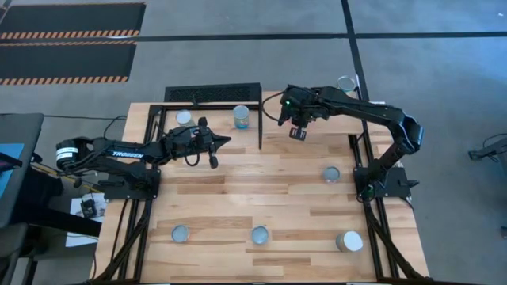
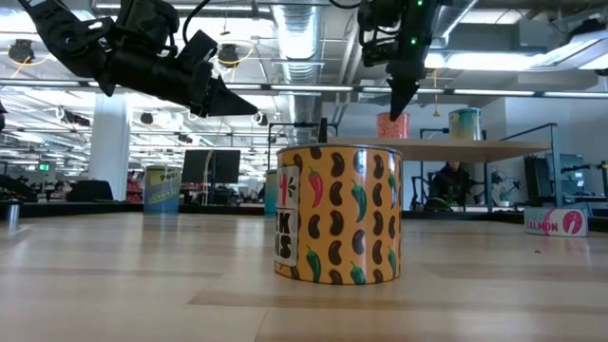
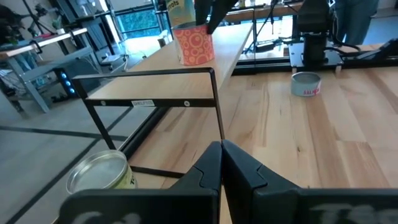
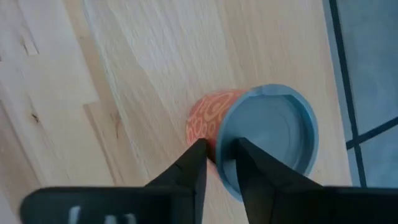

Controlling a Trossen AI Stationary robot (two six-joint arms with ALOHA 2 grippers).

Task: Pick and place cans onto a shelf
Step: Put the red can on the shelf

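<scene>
The shelf is a pale board on a black frame at the table's far edge. An orange-patterned can with a silver top stands upright on the shelf, and also shows in the low view. My right gripper points down just above this can's rim, its fingers a narrow gap apart and holding nothing. It hides the can in the high view. My left gripper is shut and empty, level above the table in front of the shelf.
Two more cans stand on the table, left of the shelf. Loose cans stand on the table: a flat tin at the right and three near the front edge. A thin black post stands at the shelf's left end.
</scene>
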